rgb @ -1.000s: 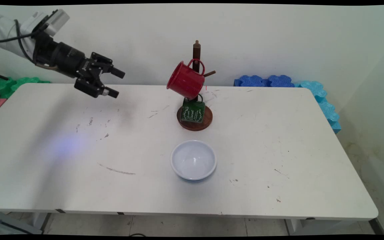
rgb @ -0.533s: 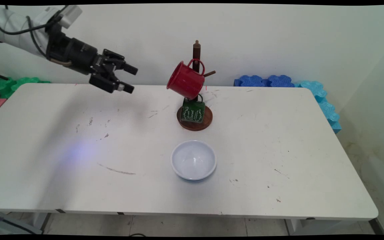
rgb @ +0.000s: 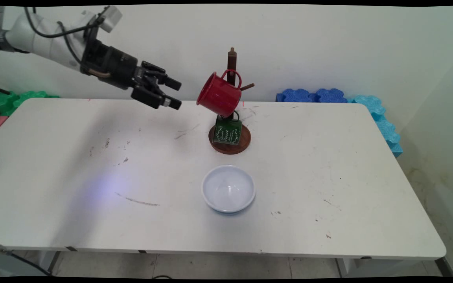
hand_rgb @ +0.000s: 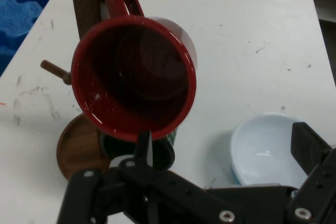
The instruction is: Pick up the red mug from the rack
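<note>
The gripper hung in the air above the table, jaws open and holding nothing, pointed at the mouth of the red mug. The mug hung tilted by its handle from a peg of the wooden mug tree, just to the gripper's right in the main view. A green mug hung lower on the same tree, over its round base. A white bowl stood upright nearer the camera, apart from the base.
</note>
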Motion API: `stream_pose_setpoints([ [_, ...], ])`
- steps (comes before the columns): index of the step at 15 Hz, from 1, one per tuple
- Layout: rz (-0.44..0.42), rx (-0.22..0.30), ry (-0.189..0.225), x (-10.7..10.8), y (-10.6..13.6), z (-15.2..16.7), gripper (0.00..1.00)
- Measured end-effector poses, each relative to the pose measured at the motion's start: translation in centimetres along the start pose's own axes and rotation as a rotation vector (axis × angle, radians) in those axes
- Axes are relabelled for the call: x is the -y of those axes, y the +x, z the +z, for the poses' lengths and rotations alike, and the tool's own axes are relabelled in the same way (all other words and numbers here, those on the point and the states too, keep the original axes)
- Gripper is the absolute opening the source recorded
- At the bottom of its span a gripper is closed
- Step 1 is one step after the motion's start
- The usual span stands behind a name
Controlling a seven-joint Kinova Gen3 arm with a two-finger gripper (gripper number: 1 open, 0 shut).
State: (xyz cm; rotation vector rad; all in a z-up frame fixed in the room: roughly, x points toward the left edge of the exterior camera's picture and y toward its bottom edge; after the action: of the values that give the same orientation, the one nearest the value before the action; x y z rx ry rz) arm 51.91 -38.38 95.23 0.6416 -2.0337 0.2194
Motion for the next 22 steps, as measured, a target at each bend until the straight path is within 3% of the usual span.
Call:
stream_pose_setpoints([
  [10, -0.085, 0.035, -0.018, -1.0, 1.6, 5.0, 1.00],
  [22, -0.117, 0.026, -0.030, -1.5, 3.8, 8.7, 1.00],
])
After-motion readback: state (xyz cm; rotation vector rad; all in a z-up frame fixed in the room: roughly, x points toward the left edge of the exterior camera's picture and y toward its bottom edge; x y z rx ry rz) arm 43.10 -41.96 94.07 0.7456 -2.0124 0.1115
